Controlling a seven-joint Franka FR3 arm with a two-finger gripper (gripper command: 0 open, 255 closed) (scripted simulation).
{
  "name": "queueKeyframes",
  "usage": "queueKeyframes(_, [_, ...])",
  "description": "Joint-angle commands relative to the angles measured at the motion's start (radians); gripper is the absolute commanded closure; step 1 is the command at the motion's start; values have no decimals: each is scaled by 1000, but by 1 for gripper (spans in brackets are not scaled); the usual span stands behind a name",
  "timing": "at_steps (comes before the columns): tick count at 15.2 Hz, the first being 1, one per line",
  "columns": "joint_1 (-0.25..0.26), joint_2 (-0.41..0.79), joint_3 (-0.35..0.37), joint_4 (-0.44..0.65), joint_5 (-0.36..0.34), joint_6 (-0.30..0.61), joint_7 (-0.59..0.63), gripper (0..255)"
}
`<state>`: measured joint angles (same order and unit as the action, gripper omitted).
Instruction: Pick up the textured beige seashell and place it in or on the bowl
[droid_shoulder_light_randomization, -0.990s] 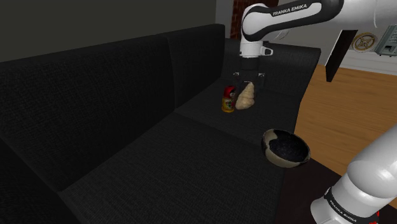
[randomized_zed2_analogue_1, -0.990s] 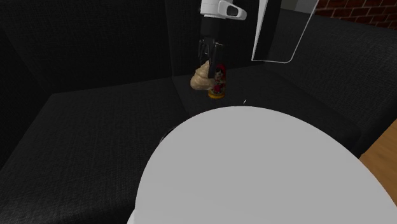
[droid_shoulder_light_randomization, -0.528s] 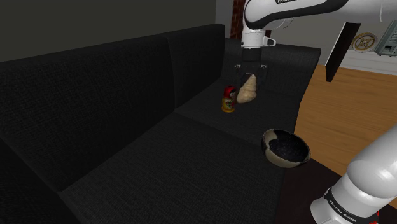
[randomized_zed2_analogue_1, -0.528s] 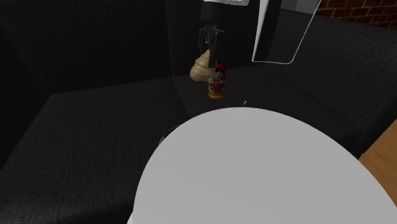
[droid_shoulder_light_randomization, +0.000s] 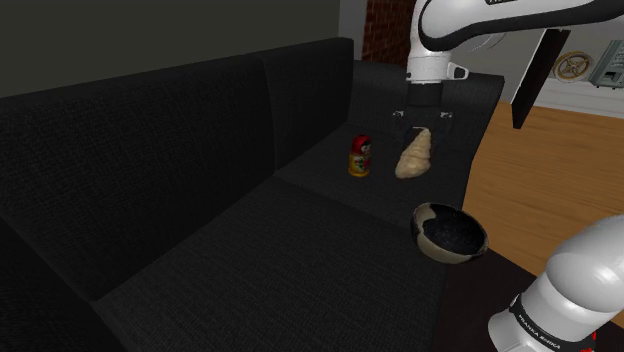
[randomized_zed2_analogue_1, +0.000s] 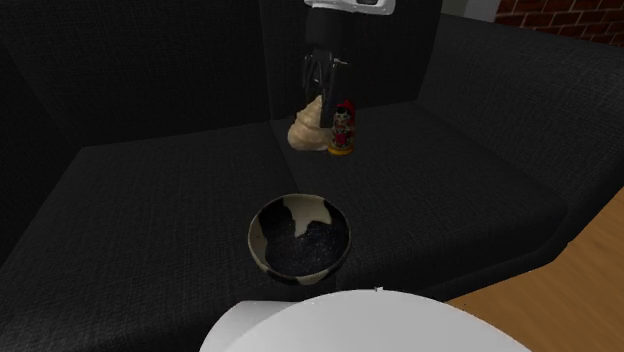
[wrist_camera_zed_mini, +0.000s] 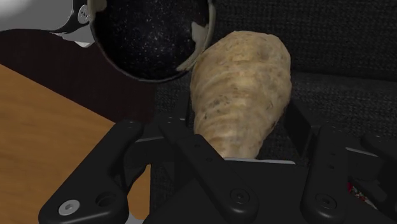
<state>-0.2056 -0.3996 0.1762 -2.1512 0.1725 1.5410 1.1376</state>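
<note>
The beige ridged seashell (droid_shoulder_light_randomization: 415, 153) hangs point-up above the black sofa seat, clasped at its narrow end by my black gripper (droid_shoulder_light_randomization: 421, 124), which is shut on it. In the second exterior view the seashell (randomized_zed2_analogue_1: 307, 131) hangs under the gripper (randomized_zed2_analogue_1: 321, 98), just left of a small doll. The bowl (droid_shoulder_light_randomization: 428, 213), dark speckled inside with cream patches on the rim, sits on the seat near the stand. From the wrist, the seashell (wrist_camera_zed_mini: 245, 89) stands between the fingers (wrist_camera_zed_mini: 298, 126), and the bowl (wrist_camera_zed_mini: 198, 33) lies just beyond its wide end.
A small red and yellow nesting doll (droid_shoulder_light_randomization: 361, 157) stands on the seat close to the shell. The sofa backrest (droid_shoulder_light_randomization: 180, 130) rises along the shoulder view's left. Wooden floor (droid_shoulder_light_randomization: 560, 170) lies beyond the sofa's end. A white arm link (randomized_zed2_analogue_1: 380, 325) bulges at the second exterior view's bottom.
The gripper has carried the seashell toward the shoulder view's right, away from the doll. The white arm link that hid the bowl in the second exterior view has dropped lower.
</note>
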Motion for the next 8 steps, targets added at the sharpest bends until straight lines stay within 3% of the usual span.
queueKeyframes(1, [7, -78, -1, -61, 12, -16, 2, 255])
queueKeyframes(8, [40, -370, -11, -261, 47, -107, 11, 255])
